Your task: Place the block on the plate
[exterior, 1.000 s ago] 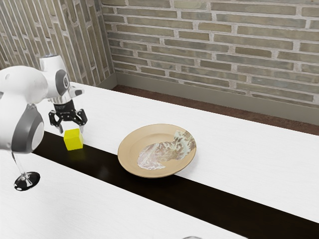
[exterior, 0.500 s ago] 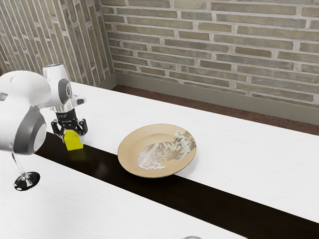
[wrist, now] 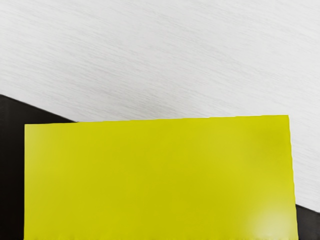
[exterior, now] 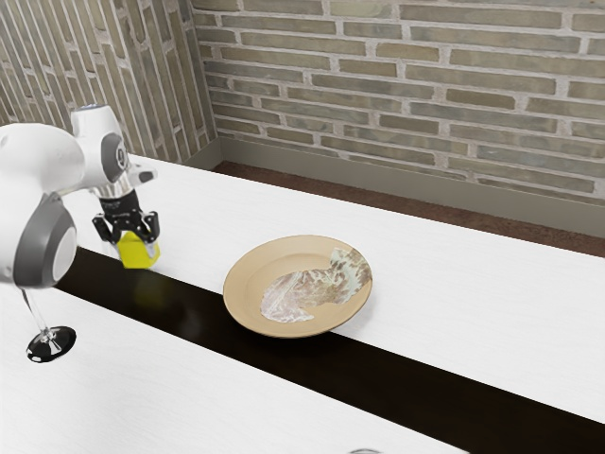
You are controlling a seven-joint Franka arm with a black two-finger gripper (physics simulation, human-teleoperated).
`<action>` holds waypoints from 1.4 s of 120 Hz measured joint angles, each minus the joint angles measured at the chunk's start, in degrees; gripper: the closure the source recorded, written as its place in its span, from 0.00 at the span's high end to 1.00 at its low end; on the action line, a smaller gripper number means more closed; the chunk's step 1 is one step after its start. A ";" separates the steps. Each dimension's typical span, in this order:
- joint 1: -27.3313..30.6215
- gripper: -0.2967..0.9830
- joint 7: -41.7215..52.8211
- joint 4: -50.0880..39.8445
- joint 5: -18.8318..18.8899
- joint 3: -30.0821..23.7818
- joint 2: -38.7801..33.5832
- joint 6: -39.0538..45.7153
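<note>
1 yellow blk (exterior: pixel 140 255) in my gripper (exterior: pixel 136 247), 1 plate (exterior: pixel 248 274) well apart.
Fingers closed on blk, holding it above the tbl (exterior: pixel 454 284); plate, w/ 1 marbled patch (exterior: pixel 312 289) on it, lies partly over 1 dark strip (exterior: pixel 378 369); 1 round glass foot (exterior: pixel 51 344) at the ext. view's left.

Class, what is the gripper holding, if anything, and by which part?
The gripper holds the yellow block by two opposite sides, one finger on each, with the block's lower edge showing below the fingertips.
</note>
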 joint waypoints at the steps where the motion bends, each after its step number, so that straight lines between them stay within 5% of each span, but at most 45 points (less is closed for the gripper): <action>1: 0.00 0.55 0.00 0.00 0.05 0.02 -0.18 -0.01; 28: -0.44 0.55 -0.05 0.04 3.66 -1.03 -7.66 -0.96; 65: -0.74 0.54 -2.07 -0.12 12.59 -14.89 -14.90 -3.19; 85: -5.27 0.54 -4.07 -2.14 15.80 -16.43 -17.97 -5.06; 116: -14.39 0.54 -6.57 -4.31 17.15 -17.26 -19.58 -6.93; 168: -16.29 0.54 -9.16 2.07 16.64 -22.33 -9.29 -6.63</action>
